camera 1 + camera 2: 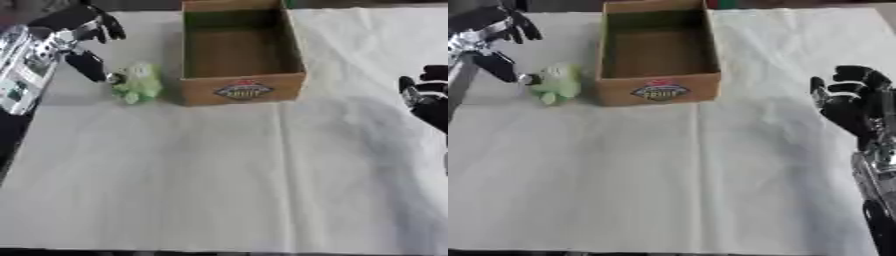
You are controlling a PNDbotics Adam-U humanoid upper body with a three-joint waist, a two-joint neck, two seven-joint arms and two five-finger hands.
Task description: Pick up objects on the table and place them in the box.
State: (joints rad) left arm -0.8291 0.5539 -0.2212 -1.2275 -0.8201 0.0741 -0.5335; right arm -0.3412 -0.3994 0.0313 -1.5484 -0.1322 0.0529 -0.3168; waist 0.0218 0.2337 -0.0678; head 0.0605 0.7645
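Cardboard box with an oval red-and-dark label on its front, wording too blurred to read

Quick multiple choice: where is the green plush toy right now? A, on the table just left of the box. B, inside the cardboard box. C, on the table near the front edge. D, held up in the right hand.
A: the green plush toy sits on the table beside the left wall of the cardboard box, whose inside looks empty.

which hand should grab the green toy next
Left, probably. The left hand is open right beside the green toy, on the cardboard box's left. The right hand idles far across the table, beyond the box.
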